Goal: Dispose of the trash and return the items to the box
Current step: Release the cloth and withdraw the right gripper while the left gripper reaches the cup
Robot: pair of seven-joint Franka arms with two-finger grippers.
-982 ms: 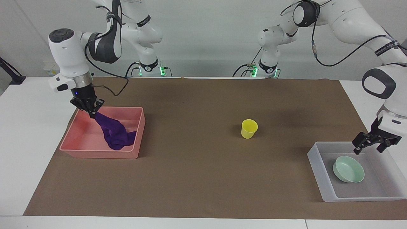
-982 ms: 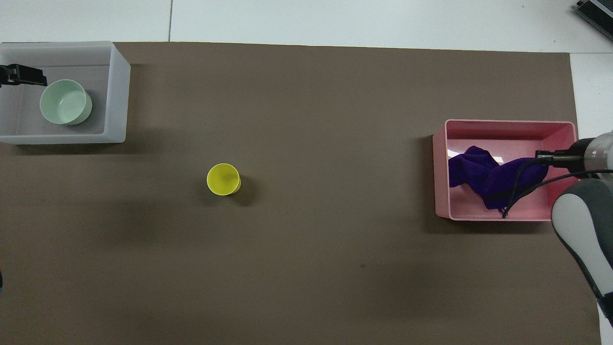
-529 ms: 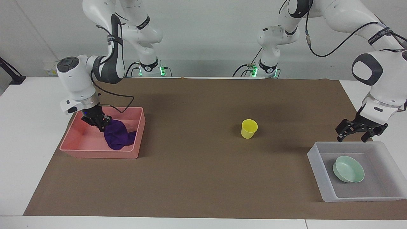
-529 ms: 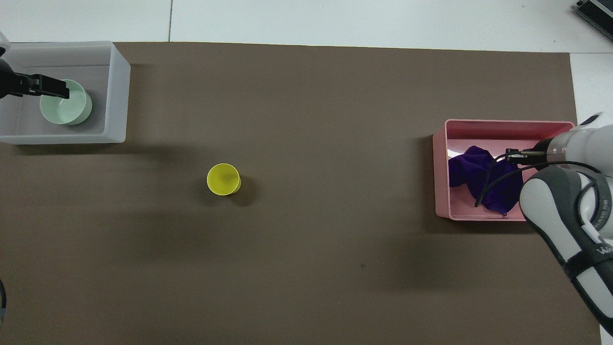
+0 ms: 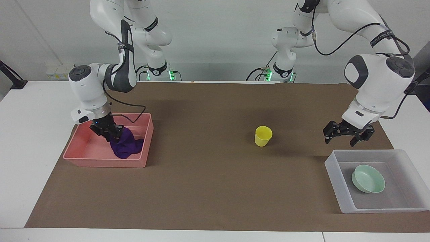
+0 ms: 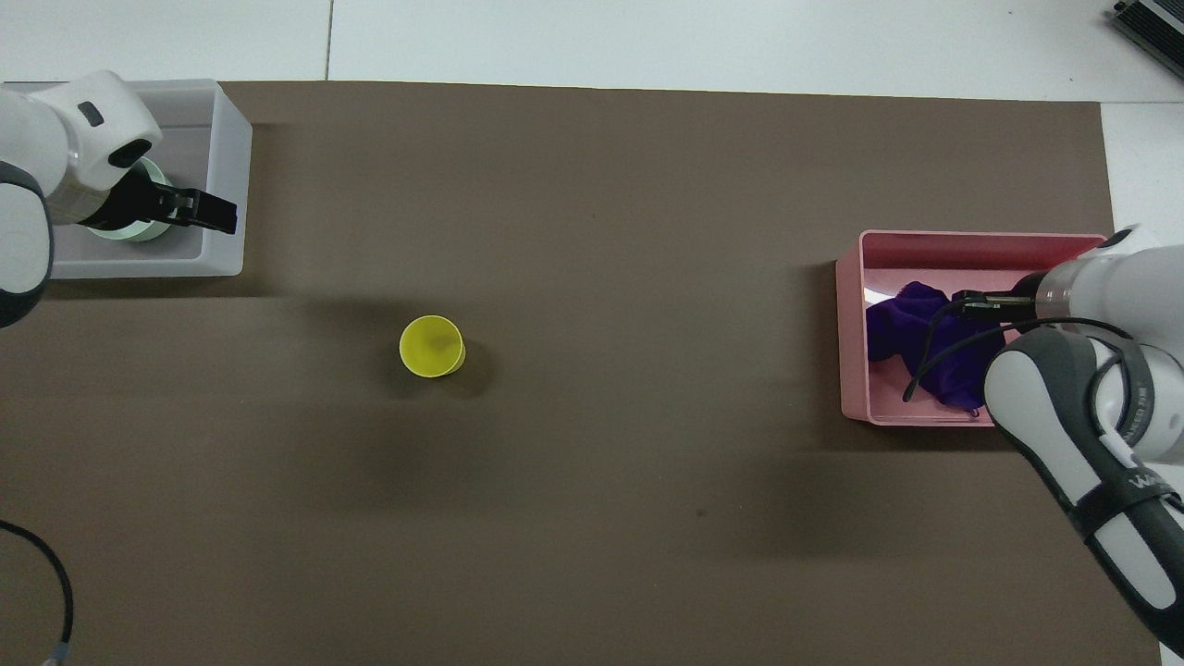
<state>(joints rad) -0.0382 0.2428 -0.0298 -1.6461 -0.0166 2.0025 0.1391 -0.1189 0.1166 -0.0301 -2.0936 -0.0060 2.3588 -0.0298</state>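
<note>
letting go cleanly matters first: the purple rag (image 5: pixel 127 146) lies in the pink tray (image 5: pixel 100 161) with the right gripper (image 5: pixel 108 133) low on it, grip i cannot tell; lift straight up. the yellow cup (image 5: pixel 263 136) stands mid-mat. the left gripper (image 5: pixel 340 138), open and empty, hangs just beside the box (image 5: pixel 339 188) holding the green bowl (image 5: pixel 368 178); it should straddle the cup's rim.

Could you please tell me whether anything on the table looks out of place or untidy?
Only the small yellow plastic cup stands out: it sits upright alone on the brown mat, outside the translucent whitish-grey tray holding the pale mint-green bowl. The purple cloth rag lies crumpled in the pink tray.
</note>
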